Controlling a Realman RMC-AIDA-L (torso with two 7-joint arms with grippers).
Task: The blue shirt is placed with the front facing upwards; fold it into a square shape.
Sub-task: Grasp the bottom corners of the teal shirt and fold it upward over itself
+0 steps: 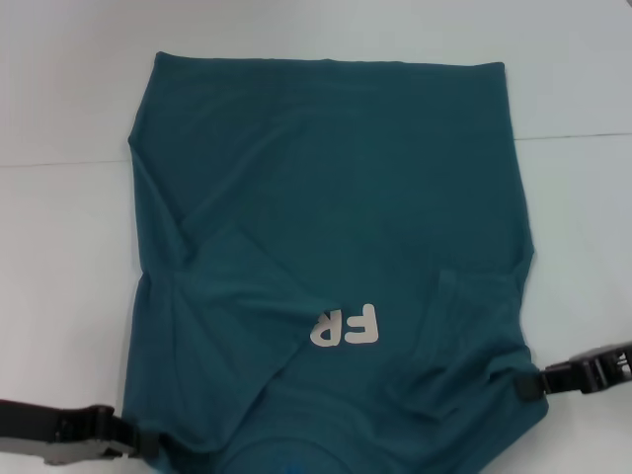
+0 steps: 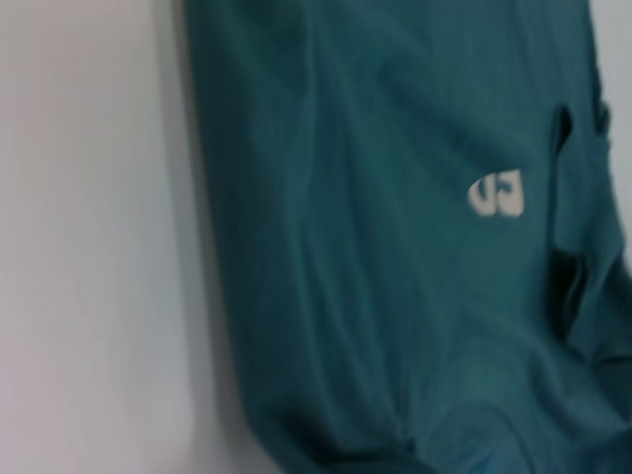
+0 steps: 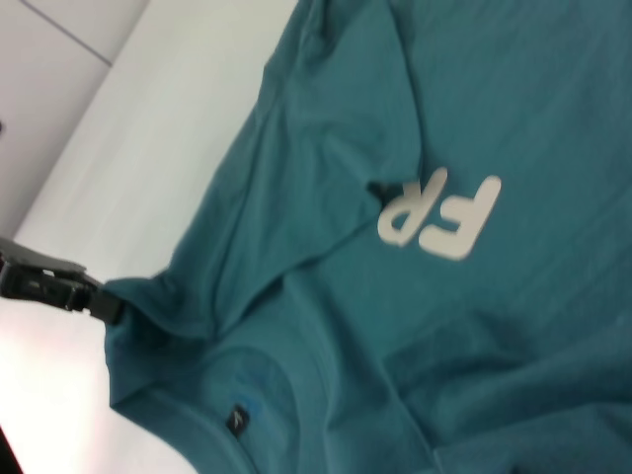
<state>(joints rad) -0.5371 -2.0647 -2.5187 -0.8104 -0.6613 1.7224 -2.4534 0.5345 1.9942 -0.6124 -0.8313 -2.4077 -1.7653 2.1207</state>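
A dark teal-blue cotton T-shirt (image 1: pixel 326 247) lies on the white table (image 1: pixel 59 247), sleeves folded inward (white letters "FR" showing). The left gripper (image 1: pixel 138 439) and right gripper (image 1: pixel 525 385) each pinch a near corner; bare table surrounds the far edges.

Left end effector (image 1: pixel 133 440) and right end effector (image 1: pixel 530 384) low, well apart, both clamped shut.

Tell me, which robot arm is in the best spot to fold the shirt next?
Neither wins, I think. The left gripper pinches the blue shirt at its near left corner, and the right gripper pinches the near right edge. Both sleeves are already folded in, so probably both lift the near end together.
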